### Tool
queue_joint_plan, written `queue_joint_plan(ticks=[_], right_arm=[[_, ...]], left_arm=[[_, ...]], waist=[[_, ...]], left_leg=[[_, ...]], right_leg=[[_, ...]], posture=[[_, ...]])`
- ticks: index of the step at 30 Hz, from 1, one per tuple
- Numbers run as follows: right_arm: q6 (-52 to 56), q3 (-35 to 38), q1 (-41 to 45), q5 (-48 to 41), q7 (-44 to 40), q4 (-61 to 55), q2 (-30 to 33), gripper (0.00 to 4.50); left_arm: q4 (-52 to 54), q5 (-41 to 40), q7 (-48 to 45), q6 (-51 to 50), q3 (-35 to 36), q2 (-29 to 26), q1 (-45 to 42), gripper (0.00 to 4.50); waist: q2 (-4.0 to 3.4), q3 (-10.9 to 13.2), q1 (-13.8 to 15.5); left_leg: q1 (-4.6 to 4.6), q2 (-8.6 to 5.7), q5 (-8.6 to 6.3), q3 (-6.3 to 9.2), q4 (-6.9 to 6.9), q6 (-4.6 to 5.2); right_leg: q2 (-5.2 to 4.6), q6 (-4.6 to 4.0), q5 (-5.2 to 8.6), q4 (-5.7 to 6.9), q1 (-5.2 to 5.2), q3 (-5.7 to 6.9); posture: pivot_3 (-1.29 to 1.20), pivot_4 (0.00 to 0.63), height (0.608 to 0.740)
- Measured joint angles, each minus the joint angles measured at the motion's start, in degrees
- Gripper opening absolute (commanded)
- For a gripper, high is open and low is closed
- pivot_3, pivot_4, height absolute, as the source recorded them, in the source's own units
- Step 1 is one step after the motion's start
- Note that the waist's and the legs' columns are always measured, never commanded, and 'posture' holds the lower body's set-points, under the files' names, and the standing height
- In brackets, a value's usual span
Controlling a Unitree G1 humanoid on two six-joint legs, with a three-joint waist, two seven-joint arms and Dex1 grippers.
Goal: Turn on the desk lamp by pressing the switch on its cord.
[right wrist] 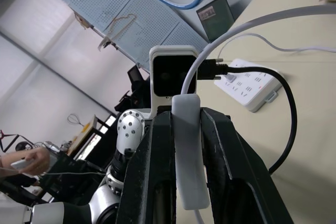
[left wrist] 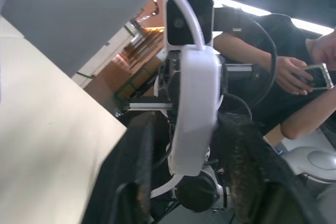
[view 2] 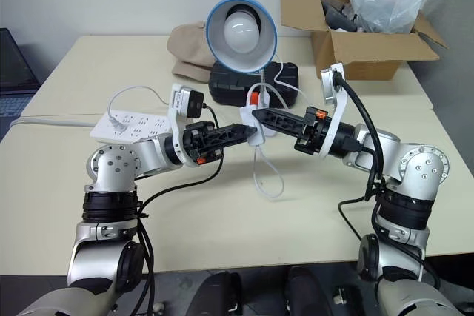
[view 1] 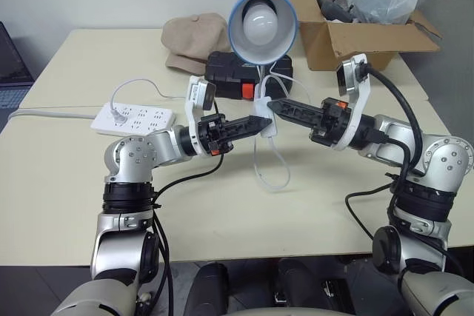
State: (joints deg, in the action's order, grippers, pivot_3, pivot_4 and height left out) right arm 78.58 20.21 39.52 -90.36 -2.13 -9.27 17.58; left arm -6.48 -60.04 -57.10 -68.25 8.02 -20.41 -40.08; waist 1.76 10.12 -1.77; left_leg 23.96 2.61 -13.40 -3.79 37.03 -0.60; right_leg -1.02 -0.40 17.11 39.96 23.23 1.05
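Note:
The desk lamp (view 1: 261, 24), with a light-blue bowl shade and a white bulb, stands at the middle back of the table. Its thin white cord (view 1: 270, 172) loops down toward the table's front. The switch (view 1: 265, 120) hangs lifted above the table in front of the lamp, between both grippers. My right gripper (view 1: 272, 106) reaches in from the right and is shut on the switch (right wrist: 188, 150) across its broad faces. From the left, my left gripper (view 1: 261, 125) is closing on the switch (left wrist: 194, 108).
A white power strip (view 1: 135, 118) lies at the left with a grey cable running off the table. Behind the lamp sit a black case (view 1: 229, 72), a beige cap (view 1: 196, 38) and an open cardboard box (view 1: 348, 35). A person (left wrist: 294, 77) holding a phone sits on the near side of the table.

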Motion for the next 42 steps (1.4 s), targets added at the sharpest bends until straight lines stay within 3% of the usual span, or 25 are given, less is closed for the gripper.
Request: queue_joint_plan(ticks=[3,15,17,19,32,37,42], right_arm=[[-2.2,-1.9,-0.5,-3.0,1.2,0.6,1.9,0.37],[-8.7,-8.4,-0.7,-8.6,2.8,0.7,7.0,0.37],[-9.2,-9.3,-0.8,-9.1,2.8,0.7,7.5,0.37],[-9.4,-10.3,-1.0,-9.6,2.8,0.7,8.1,0.37],[-13.0,-11.3,-1.0,-9.9,1.5,0.9,10.6,0.37],[-15.3,-11.4,-2.2,-7.2,3.3,4.6,10.4,0.37],[-17.5,-12.3,-3.7,-1.6,8.9,8.7,7.5,0.37]], left_arm=[[-0.1,0.5,-1.1,1.1,-0.9,0.0,0.0,0.49],[0.0,1.2,-3.3,3.4,-1.2,-0.2,0.6,0.49],[0.3,1.5,-3.9,3.7,-1.8,-1.1,0.9,1.19],[0.5,1.9,-4.5,3.5,-2.5,-2.3,1.1,1.32],[1.5,3.9,-7.3,3.7,-4.4,-6.7,2.6,3.63],[10.7,12.3,-10.2,12.8,-9.2,-13.9,7.4,4.50],[17.9,24.8,-11.6,28.3,-13.3,-19.7,12.5,4.50]], waist=[[0.00,0.0,0.0],[0.01,0.0,0.0],[0.01,0.0,0.0],[0.01,0.0,0.0],[0.02,0.0,0.0],[0.04,0.0,0.0],[0.04,0.0,0.0]], left_leg=[[0.00,0.00,0.00,0.00,-0.01,0.00],[0.01,0.01,0.00,-0.01,-0.01,0.00],[0.01,0.02,0.00,-0.02,-0.01,0.00],[0.00,0.02,0.00,-0.02,-0.02,0.00],[0.02,0.02,-0.01,-0.02,-0.02,0.01],[0.00,0.03,-0.01,-0.05,-0.06,0.00],[-0.03,0.05,-0.01,-0.14,-0.07,0.01]], right_leg=[[0.00,0.01,0.00,0.00,0.00,0.00],[0.01,0.12,0.07,-0.03,0.00,-0.01],[0.01,0.14,0.08,-0.04,0.00,-0.02],[0.02,0.18,0.10,-0.04,0.00,-0.03],[0.01,0.23,0.12,-0.08,0.00,-0.03],[0.01,0.12,0.06,-0.12,0.01,-0.07],[0.00,0.04,0.01,-0.12,0.01,-0.14]], posture=[[0.00,0.150,0.740],[0.00,0.150,0.740],[0.00,0.150,0.740],[0.00,0.150,0.740],[0.00,0.150,0.740],[0.00,0.150,0.740],[0.00,0.150,0.740]])
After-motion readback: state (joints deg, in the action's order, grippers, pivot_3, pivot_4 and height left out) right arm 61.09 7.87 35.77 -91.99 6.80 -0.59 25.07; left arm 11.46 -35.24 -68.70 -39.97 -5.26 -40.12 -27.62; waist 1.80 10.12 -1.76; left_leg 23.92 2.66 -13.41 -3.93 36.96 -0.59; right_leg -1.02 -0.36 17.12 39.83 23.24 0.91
